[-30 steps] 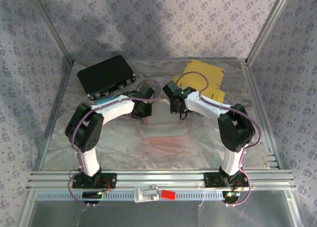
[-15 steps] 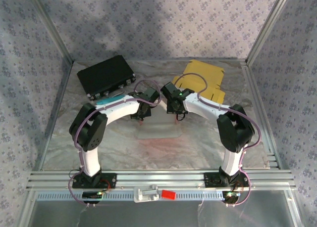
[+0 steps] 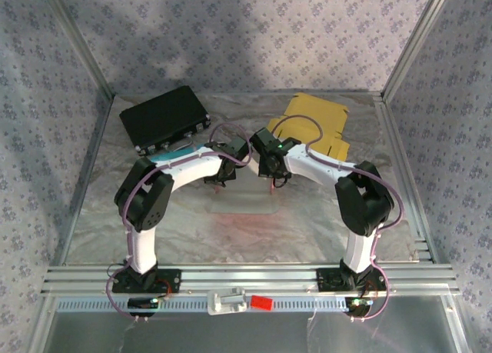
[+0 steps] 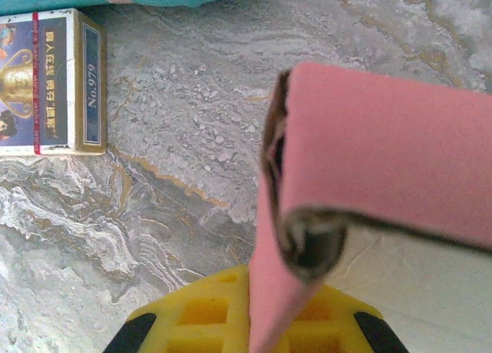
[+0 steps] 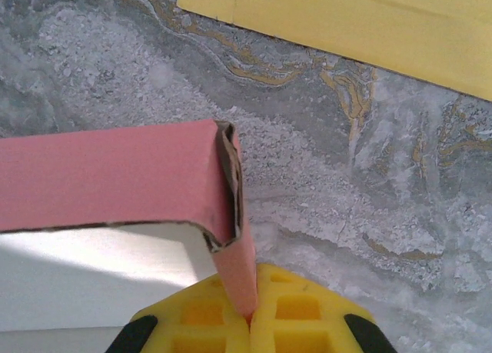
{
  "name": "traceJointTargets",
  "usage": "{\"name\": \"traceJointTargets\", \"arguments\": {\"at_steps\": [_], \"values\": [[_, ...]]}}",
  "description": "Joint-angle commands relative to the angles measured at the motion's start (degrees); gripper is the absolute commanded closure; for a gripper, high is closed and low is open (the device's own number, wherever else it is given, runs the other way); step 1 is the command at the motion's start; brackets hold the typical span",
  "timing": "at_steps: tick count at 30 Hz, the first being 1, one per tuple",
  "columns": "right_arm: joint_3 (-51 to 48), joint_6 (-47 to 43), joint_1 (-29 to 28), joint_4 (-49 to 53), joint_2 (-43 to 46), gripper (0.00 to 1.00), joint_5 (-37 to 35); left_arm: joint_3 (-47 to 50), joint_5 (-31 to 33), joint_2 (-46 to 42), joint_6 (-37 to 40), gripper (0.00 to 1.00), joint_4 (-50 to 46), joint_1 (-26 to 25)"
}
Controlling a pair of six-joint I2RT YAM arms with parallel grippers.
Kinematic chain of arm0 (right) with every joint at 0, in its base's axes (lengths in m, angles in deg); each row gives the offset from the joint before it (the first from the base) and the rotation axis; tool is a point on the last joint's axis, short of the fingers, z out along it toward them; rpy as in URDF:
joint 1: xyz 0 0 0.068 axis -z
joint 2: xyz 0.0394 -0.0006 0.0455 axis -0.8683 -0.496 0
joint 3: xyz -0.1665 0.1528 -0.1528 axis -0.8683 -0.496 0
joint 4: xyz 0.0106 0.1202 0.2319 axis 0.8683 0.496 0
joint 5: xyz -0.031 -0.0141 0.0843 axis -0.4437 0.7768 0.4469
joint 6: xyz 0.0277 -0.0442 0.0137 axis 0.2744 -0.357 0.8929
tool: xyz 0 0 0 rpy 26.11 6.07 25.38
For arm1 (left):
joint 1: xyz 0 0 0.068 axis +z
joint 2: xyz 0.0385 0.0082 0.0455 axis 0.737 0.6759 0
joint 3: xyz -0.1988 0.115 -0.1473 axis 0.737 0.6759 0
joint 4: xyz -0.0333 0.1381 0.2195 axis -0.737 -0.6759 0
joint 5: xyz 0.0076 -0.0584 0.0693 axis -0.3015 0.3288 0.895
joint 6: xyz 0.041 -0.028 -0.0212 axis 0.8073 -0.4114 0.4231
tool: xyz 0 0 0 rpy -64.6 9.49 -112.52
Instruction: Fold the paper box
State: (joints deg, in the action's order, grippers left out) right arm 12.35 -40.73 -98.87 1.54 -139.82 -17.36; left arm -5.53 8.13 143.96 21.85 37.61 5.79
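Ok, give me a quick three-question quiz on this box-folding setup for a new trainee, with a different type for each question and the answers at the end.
1. True or false: the left gripper and the right gripper are each shut on a corner of the pink box.
2. Multiple choice: what lies at the back left of the table? A) a black case B) a glass bowl C) a roll of tape
3. Fill the blank: the flat yellow cardboard lies beyond the ___ arm.

Key: 1 true; 2 A; 3 right.
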Motion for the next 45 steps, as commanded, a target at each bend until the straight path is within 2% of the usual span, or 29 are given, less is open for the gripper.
{"name": "traceJointTargets", "arguments": {"at_steps": [1,5,8,11,14,17,23,25,28,35,37,39,43,45], "values": [[1.8,2.8,-0.4,4.4,-1.2,1.00,-4.1,0.7,3.3,2.5,0.7,1.00,-4.4,0.6],[1.6,2.5,-0.4,4.1,-1.4,1.00,-3.8,2.5,-1.9,-1.0,6.0,0.98,1.9,0.6],[1.6,2.0,-0.4,4.0,-1.4,1.00,-3.7,5.5,-6.3,-6.1,9.5,0.80,8.6,1.1],[1.7,2.0,-0.3,4.1,-1.5,1.00,-3.7,7.0,-10.4,-9.2,12.1,0.72,11.9,2.3],[2.1,1.8,-0.4,4.2,-1.9,1.00,-3.5,7.4,-14.4,-10.1,13.8,0.71,12.9,3.7],[2.6,1.7,-0.2,4.3,-2.3,1.00,-3.4,7.9,-15.8,-10.5,15.1,0.71,13.1,4.3],[2.7,2.0,-0.3,4.4,-2.4,1.00,-3.4,8.4,-16.8,-10.0,15.7,0.81,12.8,5.1],[2.8,2.0,-0.2,4.4,-2.4,1.00,-3.4,7.7,-16.8,-8.9,15.9,0.85,11.9,5.2],[3.0,2.0,-0.3,4.6,-2.4,1.00,-3.6,6.7,-14.4,-7.5,15.4,1.00,9.7,5.1],[3.0,2.2,-0.5,4.8,-2.9,1.00,-3.1,5.5,-9.1,-6.0,13.0,0.99,6.9,4.9],[3.1,2.1,-0.3,4.8,-3.0,1.00,-3.0,6.0,-10.1,-6.3,13.1,0.80,8.3,4.9],[3.3,1.9,-0.2,4.9,-3.1,1.00,-3.0,6.7,-11.3,-7.0,13.9,0.74,9.9,5.0],[3.5,1.6,0.0,4.9,-3.0,1.00,-2.9,7.1,-13.6,-7.6,15.3,0.73,12.2,5.9],[3.5,1.5,0.1,4.9,-3.0,1.00,-2.7,6.9,-14.2,-7.4,16.0,0.76,12.6,6.3]]}}
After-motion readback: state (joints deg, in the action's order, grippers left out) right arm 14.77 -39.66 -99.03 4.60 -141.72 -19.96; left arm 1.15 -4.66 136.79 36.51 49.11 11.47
